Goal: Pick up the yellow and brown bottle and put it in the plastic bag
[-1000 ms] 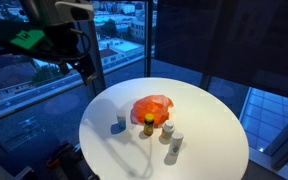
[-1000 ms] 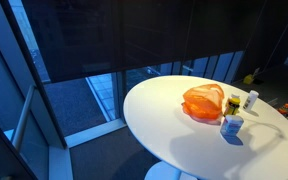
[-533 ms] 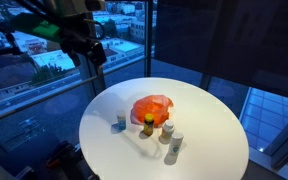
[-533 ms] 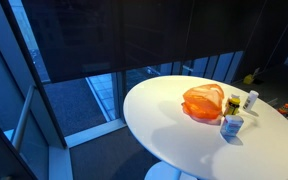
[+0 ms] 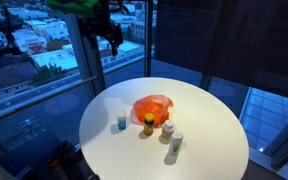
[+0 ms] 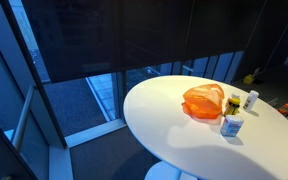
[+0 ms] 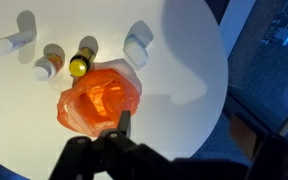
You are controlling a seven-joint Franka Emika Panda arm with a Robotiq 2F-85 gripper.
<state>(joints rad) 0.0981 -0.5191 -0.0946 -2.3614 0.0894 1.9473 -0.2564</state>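
Note:
The yellow and brown bottle stands upright on the round white table, just in front of the orange plastic bag. Both also show in the other exterior view, the bottle and the bag. My gripper hangs high above the table's far left edge, well away from the bottle, open and empty. In the wrist view the bottle lies beyond the bag. My gripper comes in dark from the bottom of that view, with its jaws apart.
Two white bottles stand beside the yellow one, and a small pale container stands to its left. The table edge drops off on all sides. Dark window frames and glass stand behind the arm.
My arm has swung right and up in the exterior view, towards the table. The bottles and the bag have not moved.

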